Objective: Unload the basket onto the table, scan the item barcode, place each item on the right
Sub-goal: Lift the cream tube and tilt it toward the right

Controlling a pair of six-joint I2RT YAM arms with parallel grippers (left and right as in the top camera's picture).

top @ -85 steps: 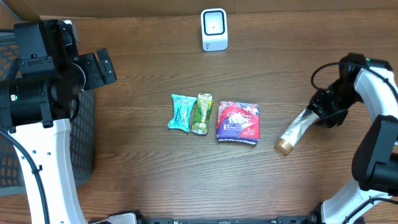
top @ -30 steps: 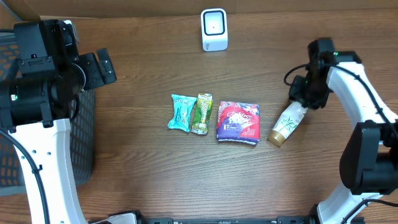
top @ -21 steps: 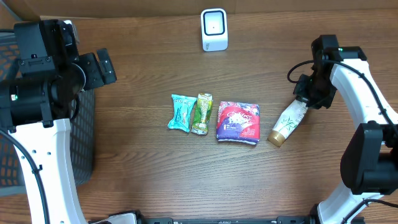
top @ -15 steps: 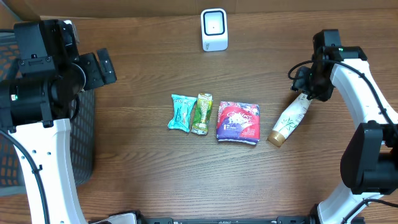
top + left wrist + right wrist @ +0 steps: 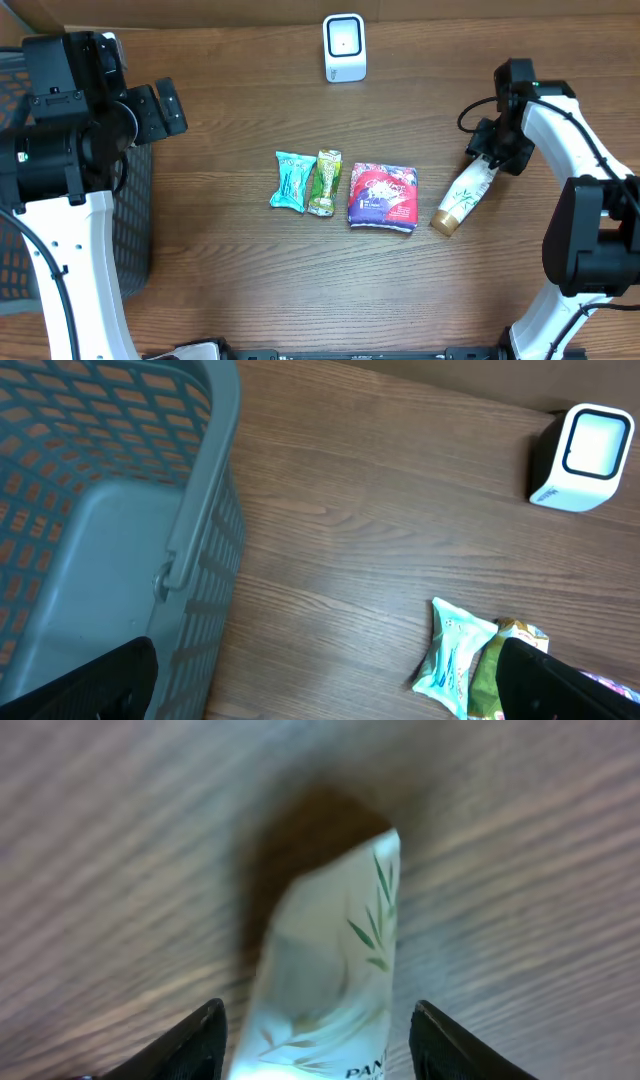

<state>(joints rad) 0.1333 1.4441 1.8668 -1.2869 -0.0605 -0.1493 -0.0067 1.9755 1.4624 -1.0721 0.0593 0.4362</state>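
A grey basket (image 5: 205,500) sits at the surface's (image 5: 220,290) left edge, with the left tool (image 5: 325,685) spread wide above it. A purple packet (image 5: 382,197) lies mid-surface. Right of it lies the white tube (image 5: 462,197), its flat end between the spread fingers of the right tool (image 5: 320,1040). The scanner (image 5: 344,47) stands at the far edge, well apart. A green sachet (image 5: 324,183) and a teal sachet (image 5: 293,181) lie left of the packet.

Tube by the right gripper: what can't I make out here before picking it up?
- Barcode on the tube: none shows; overhead too small, right wrist view blurred.
- The tube's lettering and cap end: cut by the right wrist view's bottom edge.
- Whether the right gripper touches the tube: its arm covers that overhead, and the wrist view is blurred.
- The purple packet: the left wrist view's corner and finger cut it off.
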